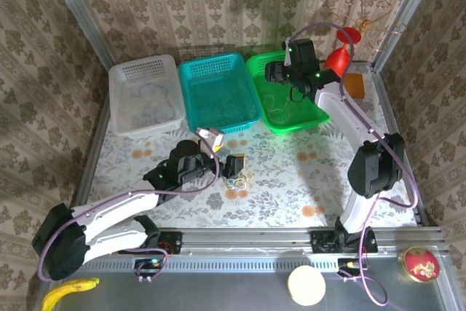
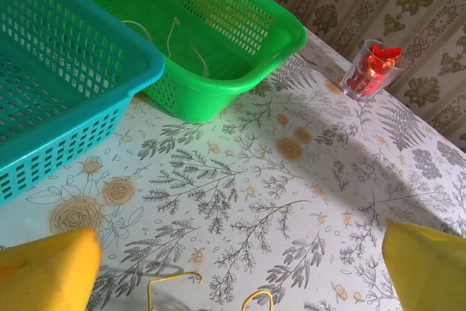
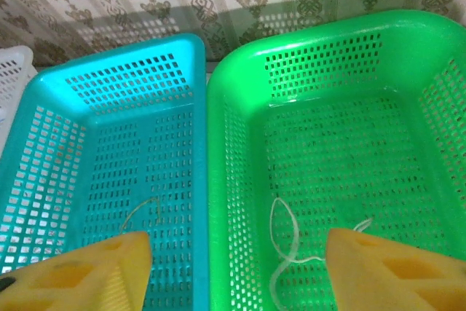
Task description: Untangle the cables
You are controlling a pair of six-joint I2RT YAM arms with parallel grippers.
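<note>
Floral tablecloth (image 2: pixel 306 202), cream cable (image 3: pixel 296 232) in green basket (image 3: pixel 218 180) (right gripper (image 3: pixel 233 267) spread)

Damask-patterned walls (image 1: pixel 218 5) enclose a floral-clothed table (image 1: pixel 291 194).

The left arm (image 1: pixel 109 218) and right arm (image 1: pixel 348 116) have white tubes and black joints. A lilac cord (image 1: pixel 413 180) runs along each. Tiny green lights (image 1: pixel 159 177) glow on the black parts. The fingers (image 2: pixel 51 271) are chunky and yellow.

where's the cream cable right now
The cream cable lies loose on the floor of the green basket, seen in the right wrist view just right of the teal basket.
</note>
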